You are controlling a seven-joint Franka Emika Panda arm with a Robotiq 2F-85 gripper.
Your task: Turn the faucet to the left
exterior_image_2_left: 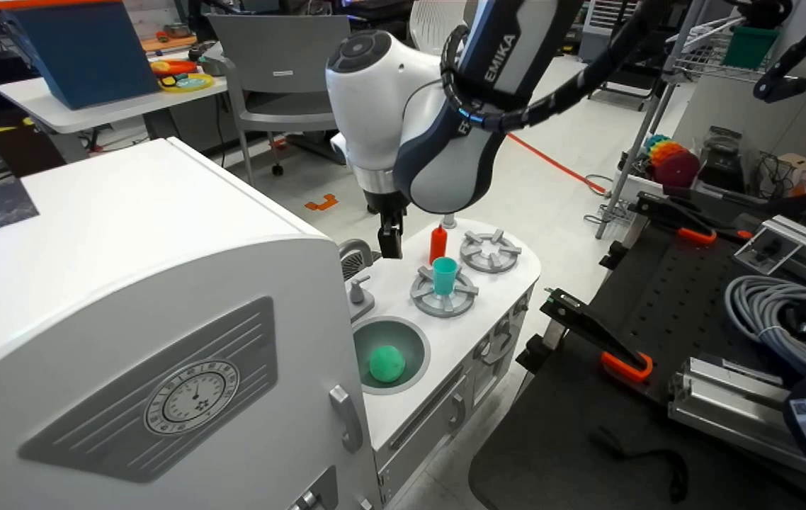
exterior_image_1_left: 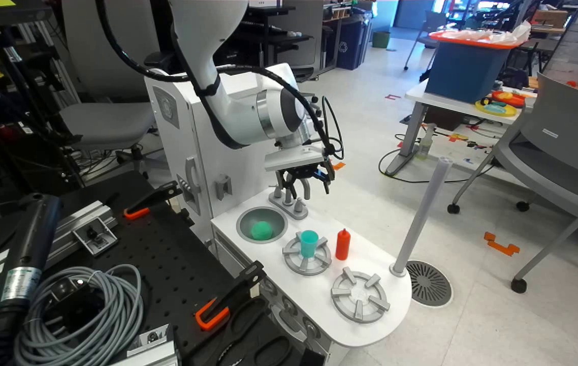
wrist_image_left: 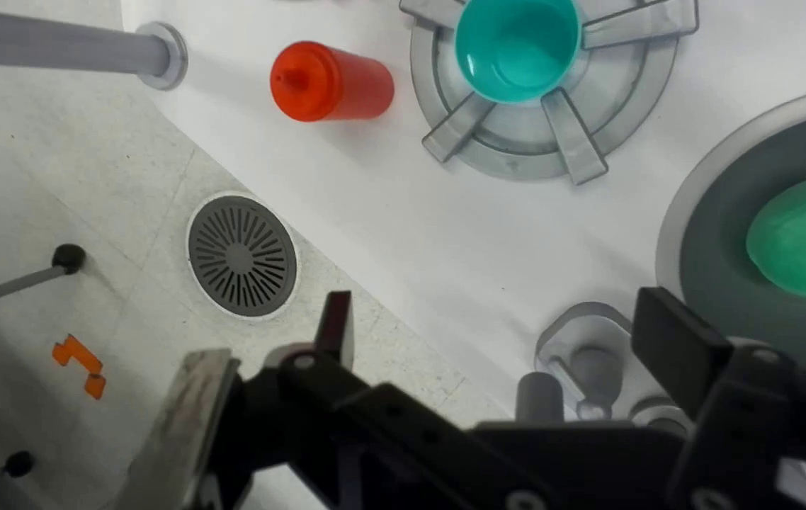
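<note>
The faucet is a silvery-grey tap with an arched spout and small handles on a grey base at the back edge of the white toy counter, behind the sink. Its spout shows in both exterior views (exterior_image_1_left: 306,190) (exterior_image_2_left: 356,244). In the wrist view the spout end (wrist_image_left: 540,398) and one handle show at the bottom, partly hidden by the gripper body. My gripper (exterior_image_1_left: 310,191) is open and empty, pointing down close above the faucet. In the wrist view the spout end lies between the spread fingers (wrist_image_left: 498,319); I cannot tell whether anything touches. It also shows in an exterior view (exterior_image_2_left: 390,246).
The grey sink (exterior_image_1_left: 242,231) holds a green ball (exterior_image_1_left: 261,231). A teal cup (exterior_image_1_left: 309,244) stands on a grey burner (exterior_image_1_left: 294,263), beside a red bottle (exterior_image_1_left: 343,244). A grey post (exterior_image_1_left: 423,218) rises at the counter's end. The white toy fridge (exterior_image_1_left: 238,147) stands beside the sink.
</note>
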